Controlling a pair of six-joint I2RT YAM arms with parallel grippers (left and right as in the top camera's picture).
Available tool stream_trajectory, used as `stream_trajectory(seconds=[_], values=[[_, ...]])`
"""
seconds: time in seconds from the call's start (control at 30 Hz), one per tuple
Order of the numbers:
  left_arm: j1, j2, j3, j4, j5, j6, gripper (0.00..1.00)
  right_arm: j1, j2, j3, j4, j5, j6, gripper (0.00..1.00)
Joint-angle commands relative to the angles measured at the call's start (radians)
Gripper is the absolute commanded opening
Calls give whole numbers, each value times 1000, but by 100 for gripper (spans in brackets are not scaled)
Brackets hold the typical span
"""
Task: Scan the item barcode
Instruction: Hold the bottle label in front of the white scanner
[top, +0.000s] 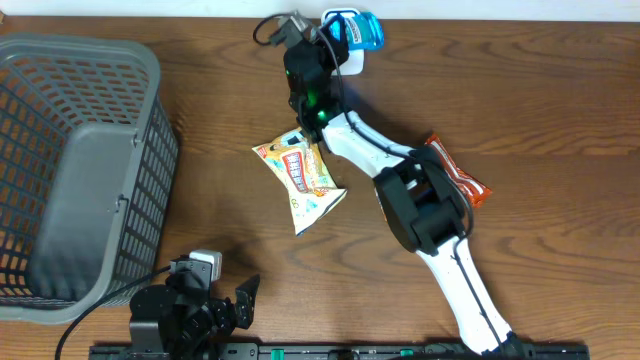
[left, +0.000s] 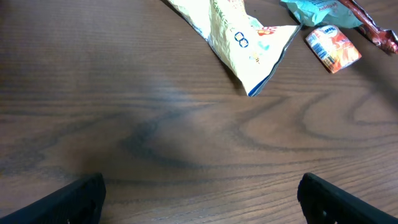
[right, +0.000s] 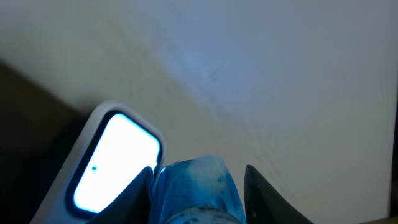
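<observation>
A blue, shiny bottle (right: 199, 186) sits between the fingers of my right gripper (right: 199, 196), which is shut on it. Just to its left is the white scanner (right: 115, 158) with its window lit. From overhead, the right arm reaches to the table's far edge, where the right gripper (top: 345, 38) holds the blue bottle (top: 368, 30) over the scanner (top: 354, 66). A barcode shows on the small orange packet in the left wrist view. My left gripper (left: 201, 199) hangs low over bare wood near the front edge, open, with nothing between its fingers.
A yellow snack bag (top: 305, 180) lies mid-table under the right arm. An orange-red packet (top: 460, 172) lies to its right. A grey mesh basket (top: 80, 160) fills the left side. The left wrist view also shows a teal packet (left: 317, 9) and a small orange packet (left: 333, 48).
</observation>
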Motion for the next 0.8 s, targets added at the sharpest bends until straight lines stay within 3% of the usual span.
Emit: stream_trajectory(seconds=[0.0, 0.2, 0.67, 0.77], values=[[-4, 0, 1, -15, 9, -1, 99, 9, 42, 123, 26, 36, -144, 5], [-4, 0, 1, -15, 9, -1, 99, 13, 92, 267, -29, 2, -144, 6], [-4, 0, 1, -15, 9, -1, 99, 31, 72, 272, -50, 28, -209, 6], [-4, 0, 1, -15, 9, -1, 99, 26, 27, 270, -160, 65, -170, 3]])
